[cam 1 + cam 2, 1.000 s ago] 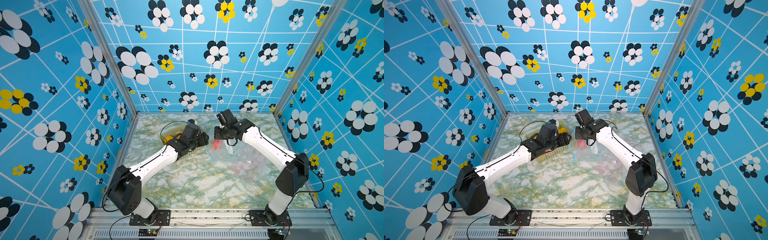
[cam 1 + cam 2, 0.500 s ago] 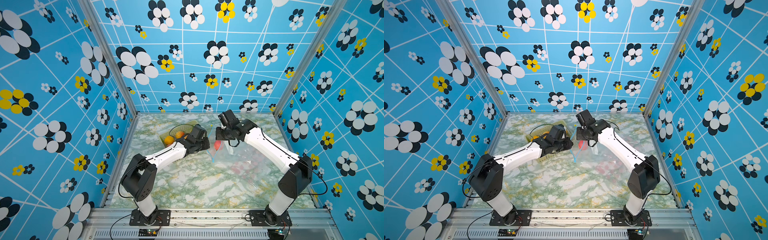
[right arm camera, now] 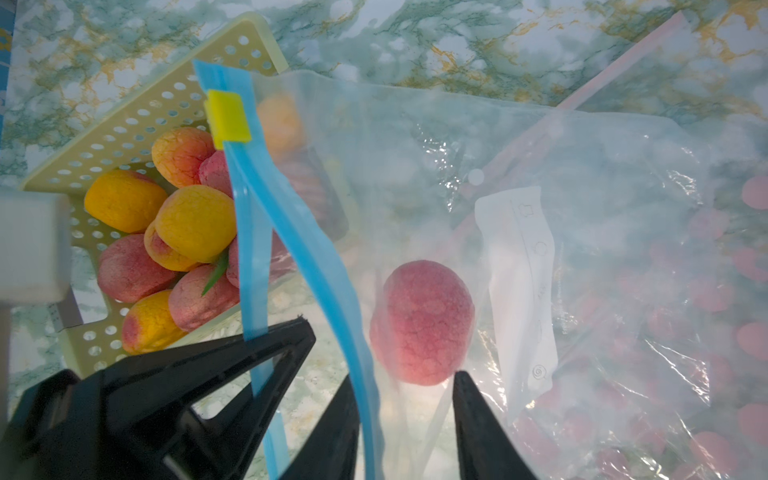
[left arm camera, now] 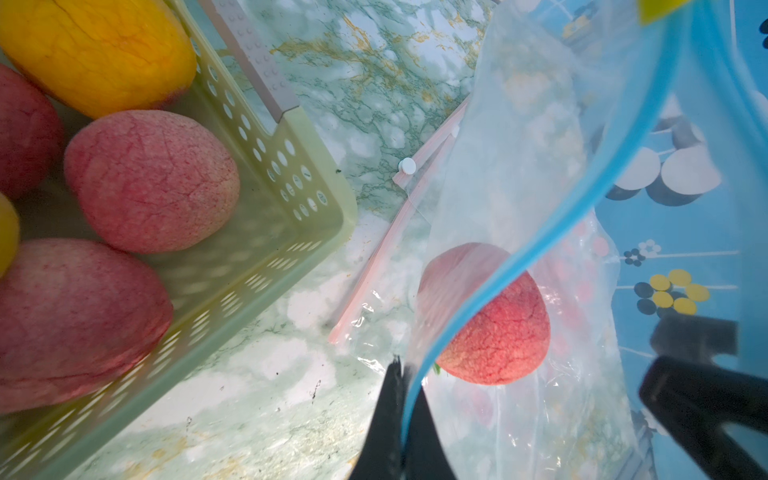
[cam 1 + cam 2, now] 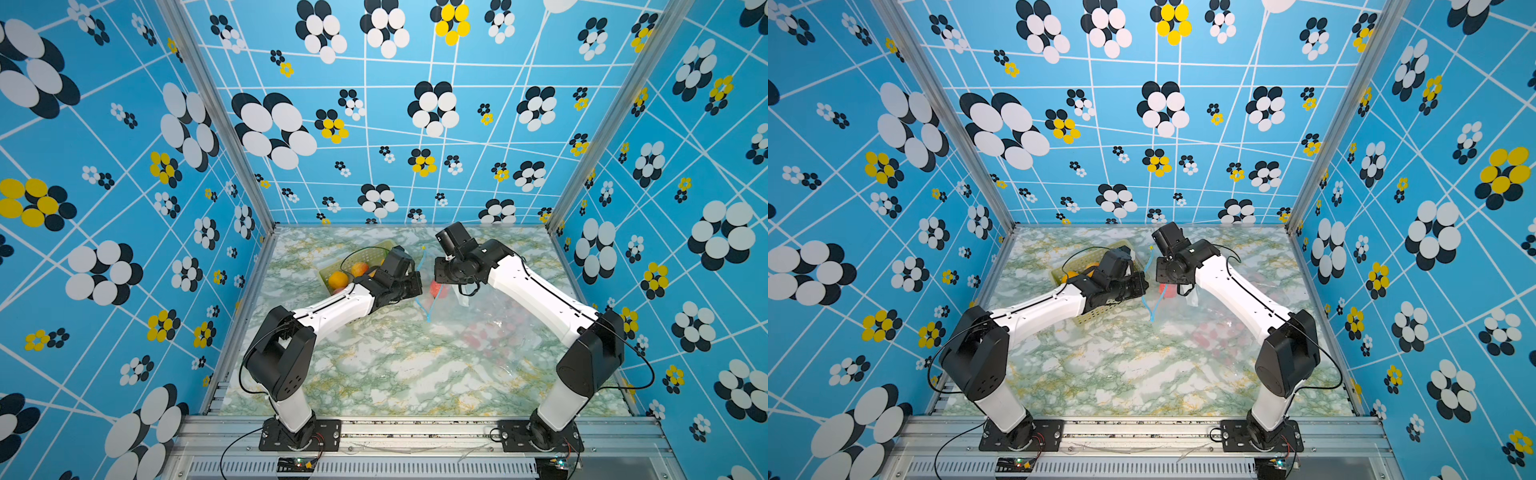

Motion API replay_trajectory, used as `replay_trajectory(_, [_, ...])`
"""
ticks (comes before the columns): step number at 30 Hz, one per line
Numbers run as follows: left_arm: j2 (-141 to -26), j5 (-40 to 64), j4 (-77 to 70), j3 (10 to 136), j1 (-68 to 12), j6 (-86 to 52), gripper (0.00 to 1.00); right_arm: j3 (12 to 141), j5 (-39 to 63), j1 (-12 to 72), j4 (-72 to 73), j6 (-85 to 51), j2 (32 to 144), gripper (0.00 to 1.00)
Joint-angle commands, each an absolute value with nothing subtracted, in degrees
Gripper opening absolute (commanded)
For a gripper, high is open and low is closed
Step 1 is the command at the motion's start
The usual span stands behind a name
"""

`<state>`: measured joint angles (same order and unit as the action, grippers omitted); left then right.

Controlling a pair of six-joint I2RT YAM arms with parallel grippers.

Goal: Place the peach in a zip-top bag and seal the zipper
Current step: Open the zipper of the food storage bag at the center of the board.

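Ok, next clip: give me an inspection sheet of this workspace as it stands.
Surface: green-white marbled tabletop, nothing spilled.
Job's things: red-pink peach inside clear plastic zip-top bag; blue zipper strip unsealed, yellow slider at one end.
Clutter: pale green perforated basket of spare fruit; second bag with pink zipper lying flat.
Grippers: left gripper shut on the blue zipper strip; right gripper open at the bag mouth.
Cables: black cable arcs over the basket.
Surroundings: blue flower-patterned walls.

Glossy clear plastic bag [image 3: 582, 145], perforated matt plastic basket [image 4: 291, 187], rough-skinned peach [image 3: 422, 320], marble-look tabletop [image 5: 395, 365].
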<state>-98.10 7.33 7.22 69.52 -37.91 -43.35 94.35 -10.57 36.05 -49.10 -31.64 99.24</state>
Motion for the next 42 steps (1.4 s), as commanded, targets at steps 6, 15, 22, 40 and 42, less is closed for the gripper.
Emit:
replay_trajectory(6, [-97.5, 7.6, 5.3, 70.9, -38.5, -44.5, 0.0, 94.2, -11.9, 38.4, -52.0, -33.6, 99.9, 0.47])
replay_trajectory(15, [-96.7, 6.7, 5.7, 71.3, -38.5, -44.7, 0.0, 94.6, -17.5, 40.1, -57.4, -34.9, 101.0, 0.35])
replay_trajectory(22, [-96.5, 5.9, 8.5, 72.9, -38.4, -43.5, 0.0, 96.7, -27.4, 40.1, -63.9, -34.8, 97.4, 0.0])
replay_trajectory(40, [-97.2, 11.3, 7.6, 73.7, -38.2, -43.4, 0.09, 113.0, -33.4, 41.9, -74.7, -29.7, 105.1, 0.0])
replay_trajectory(42, [-96.5, 11.4, 6.9, 72.4, -37.6, -44.2, 0.22, 112.9, -33.2, 41.9, -74.0, -29.6, 105.8, 0.0])
